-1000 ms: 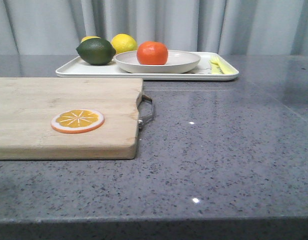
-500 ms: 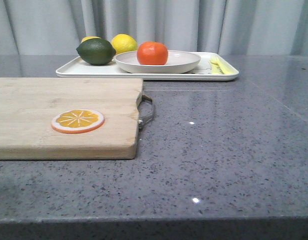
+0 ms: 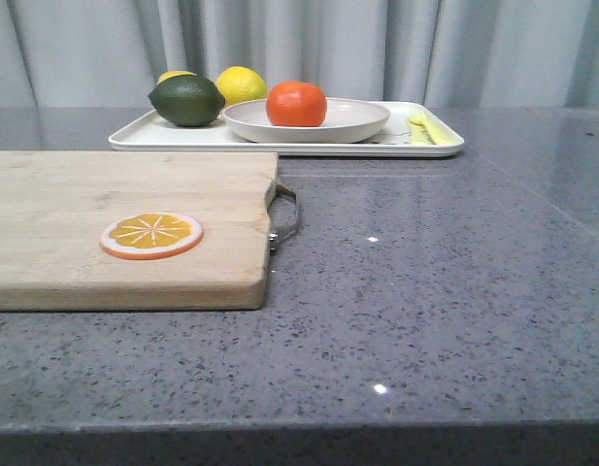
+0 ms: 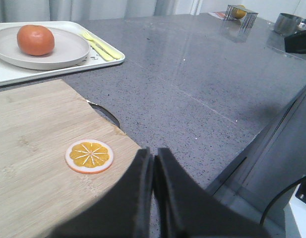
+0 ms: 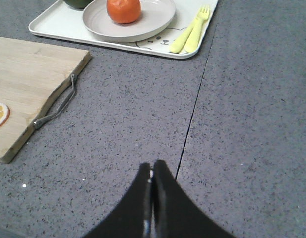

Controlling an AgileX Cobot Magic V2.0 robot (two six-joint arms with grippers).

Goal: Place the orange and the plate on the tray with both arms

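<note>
Black left gripper (image 4: 153, 156) and right gripper (image 5: 152, 168) are both pressed together, empty; well beyond them, glossy orange (image 3: 296, 104) sits in beige round plate (image 3: 357, 122) on white rectangular tray (image 3: 144, 136).

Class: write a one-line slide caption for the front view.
Orange resting on the plate, both on the white tray, behind a wooden cutting board.

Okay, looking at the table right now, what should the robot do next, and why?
Probably nothing beyond staying back. The orange already sits in the plate, and the plate rests on the tray. The left gripper and right gripper are both shut and hold nothing, well clear of the tray, so the task looks done.
</note>
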